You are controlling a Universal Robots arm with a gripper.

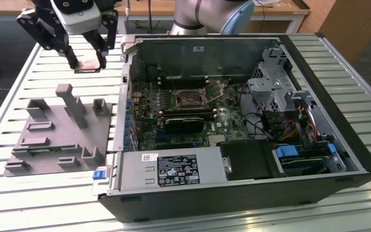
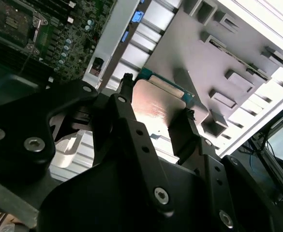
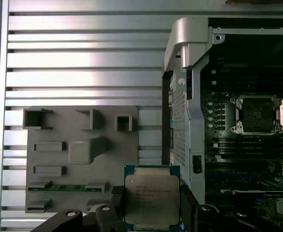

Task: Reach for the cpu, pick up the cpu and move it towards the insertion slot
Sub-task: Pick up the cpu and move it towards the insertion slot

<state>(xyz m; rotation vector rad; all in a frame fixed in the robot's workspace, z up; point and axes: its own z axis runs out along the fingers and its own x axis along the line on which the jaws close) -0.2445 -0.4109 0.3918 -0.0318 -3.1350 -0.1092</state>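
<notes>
1. The pincer (image 1: 87, 58) hangs above the slatted worktop (image 1: 31, 63), at about 10 o'clock in the exterior view, with its dark fingers pointing down.
2. The pincer is pinching the cpu (image 3: 152, 201): in both wrist views one finger presses each of two opposite edges of the chip, silvery top facing the first wrist camera. In the second wrist view the cpu (image 2: 156, 108) sits between the black fingers (image 2: 124, 121), with its green rim showing at the far edge.
3. In the exterior view the cpu (image 1: 89, 67) appears as a thin flat plate at the fingertips, lifted clear of the worktop.
4. The grey fixture block (image 1: 60, 135) lies on the worktop at about 8 o'clock in the exterior view, below the pincer and apart from it.
5. The open computer case (image 1: 237, 125) stands just beside the fixture, toward 3 o'clock.
6. The insertion slot (image 1: 190, 99) lies on the motherboard inside the case, well apart from the held cpu. In the first wrist view the insertion slot (image 3: 256, 114) shows a metal frame and dark centre.
</notes>
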